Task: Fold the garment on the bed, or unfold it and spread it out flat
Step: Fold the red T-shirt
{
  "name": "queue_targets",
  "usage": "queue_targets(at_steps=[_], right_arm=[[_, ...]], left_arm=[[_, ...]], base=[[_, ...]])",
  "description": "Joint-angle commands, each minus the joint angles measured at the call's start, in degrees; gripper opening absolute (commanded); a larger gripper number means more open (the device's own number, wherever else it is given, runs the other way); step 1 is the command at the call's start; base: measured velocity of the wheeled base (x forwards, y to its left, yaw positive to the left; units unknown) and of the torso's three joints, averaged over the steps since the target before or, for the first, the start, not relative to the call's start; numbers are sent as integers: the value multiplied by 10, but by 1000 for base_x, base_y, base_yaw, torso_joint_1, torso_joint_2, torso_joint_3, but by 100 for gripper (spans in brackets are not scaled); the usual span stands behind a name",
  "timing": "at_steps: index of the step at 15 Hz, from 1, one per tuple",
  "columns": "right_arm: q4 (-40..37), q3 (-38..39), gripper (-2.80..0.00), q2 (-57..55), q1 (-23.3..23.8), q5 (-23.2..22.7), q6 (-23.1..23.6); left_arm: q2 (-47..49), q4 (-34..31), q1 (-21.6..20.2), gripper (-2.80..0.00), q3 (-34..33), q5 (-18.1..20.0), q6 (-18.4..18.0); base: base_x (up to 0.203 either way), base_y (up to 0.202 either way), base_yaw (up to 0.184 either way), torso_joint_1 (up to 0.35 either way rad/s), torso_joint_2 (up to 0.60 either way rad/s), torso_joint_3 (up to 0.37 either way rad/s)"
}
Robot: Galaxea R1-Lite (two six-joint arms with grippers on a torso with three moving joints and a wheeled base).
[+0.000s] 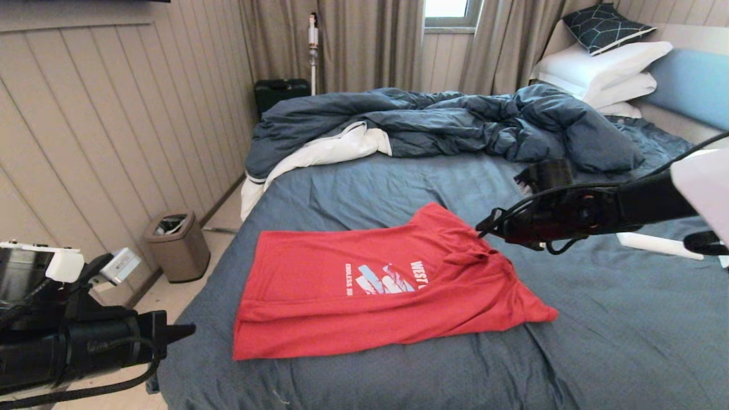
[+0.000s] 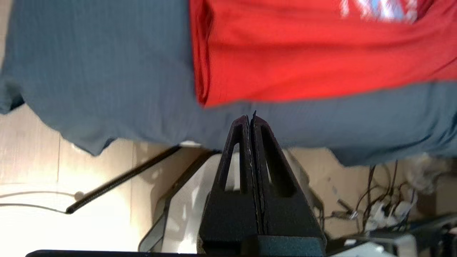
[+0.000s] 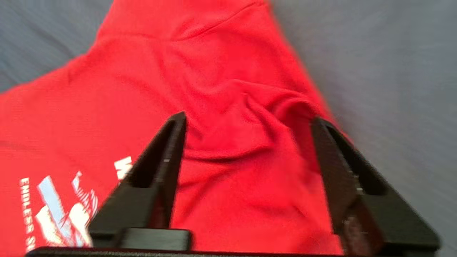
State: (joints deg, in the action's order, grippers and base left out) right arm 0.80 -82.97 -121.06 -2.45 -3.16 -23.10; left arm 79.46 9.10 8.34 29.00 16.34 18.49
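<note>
1. The garment [image 1: 376,290], a red T-shirt with a white and light-blue chest print, lies on the bed [image 1: 598,341], on the blue-grey sheet toward the near edge. One side is doubled over and covers part of the print.
2. A bunched ridge of cloth sits at about 2 o'clock from the print, under the right gripper [image 3: 250,121].
3. The right gripper has its fingers spread wide, straddling that ridge and pinching nothing; whether the tips touch the cloth cannot be told.
4. The left gripper [image 2: 250,119] has its fingers pressed together on nothing. It hangs off the bed edge, at about 8 o'clock from the shirt.
5. The rumpled duvet [image 1: 444,122] lies well apart, at 12 o'clock.
6. Risk, as a judgement: closing on the ridge could take several layers at once, or sheet with shirt, so a lift would drag the fold askew.
7. Only the right wrist view shows the ridge between the open fingers; only the head view shows the shirt's whole outline; only the left wrist view shows the shirt's corner nearest the left gripper up close.
</note>
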Motion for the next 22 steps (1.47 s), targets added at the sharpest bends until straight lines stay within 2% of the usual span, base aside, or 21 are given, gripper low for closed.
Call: queue_targets(at_steps=[1, 2, 4, 8, 11, 14, 16, 19, 22], right_arm=[[-6, 28, 0, 61, 18, -1, 4], [-29, 46, 0, 84, 35, -1, 14], [-88, 85, -280, 121, 62, -3, 53], [-129, 147, -280, 175, 99, -10, 155], [-151, 151, -280, 171, 104, -13, 174], [-163, 144, -280, 154, 103, -46, 188], [-167, 140, 0, 134, 101, -48, 200], [-166, 124, 0, 88, 100, -49, 229], [-166, 92, 0, 41, 95, -50, 230]], left_arm=[[10, -1, 0, -280, 40, 0, 7], [27, -6, 0, -280, 71, -1, 10], [68, -28, 0, -280, 126, -1, 10], [162, -94, 1, -280, 231, -2, 5], [226, -112, 0, -280, 267, -3, -13], [258, -168, 0, -280, 315, 0, -6], [264, -176, 1, -280, 327, 0, -2], [285, -174, 1, -280, 333, 0, -3], [294, -174, 0, -280, 337, -1, -2]], base=[[0, 0, 0, 0, 0, 0], [0, 0, 0, 0, 0, 0], [0, 0, 0, 0, 0, 0], [0, 0, 0, 0, 0, 0], [0, 0, 0, 0, 0, 0], [0, 0, 0, 0, 0, 0], [0, 0, 0, 0, 0, 0], [0, 0, 0, 0, 0, 0], [0, 0, 0, 0, 0, 0]])
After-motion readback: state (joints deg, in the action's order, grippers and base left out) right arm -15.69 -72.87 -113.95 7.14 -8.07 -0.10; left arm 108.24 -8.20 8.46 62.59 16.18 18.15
